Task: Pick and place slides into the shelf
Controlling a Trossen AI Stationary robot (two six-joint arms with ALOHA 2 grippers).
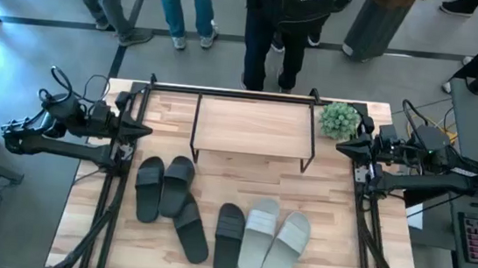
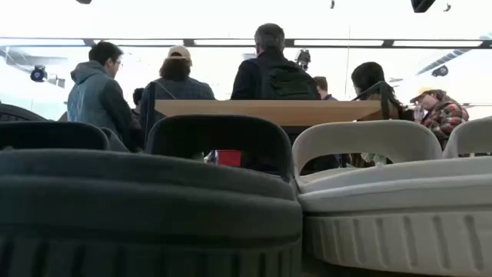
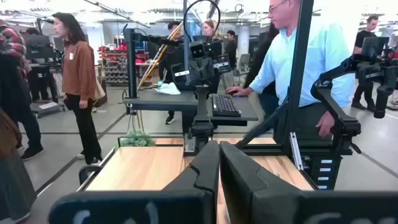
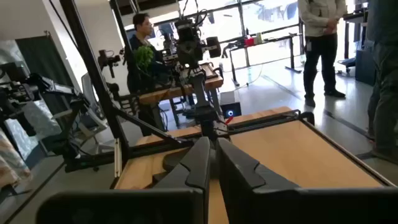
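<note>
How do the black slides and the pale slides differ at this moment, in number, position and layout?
Number: four black slides against two pale slides. Position: the black ones lie toward the left arm's side and the middle, the pale ones nearer the right arm's side. Layout: the pale pair lies side by side, touching and tilted alike, while the black ones point various ways. Shared: all lie flat on the table in front of the shelf, none on it.
</note>
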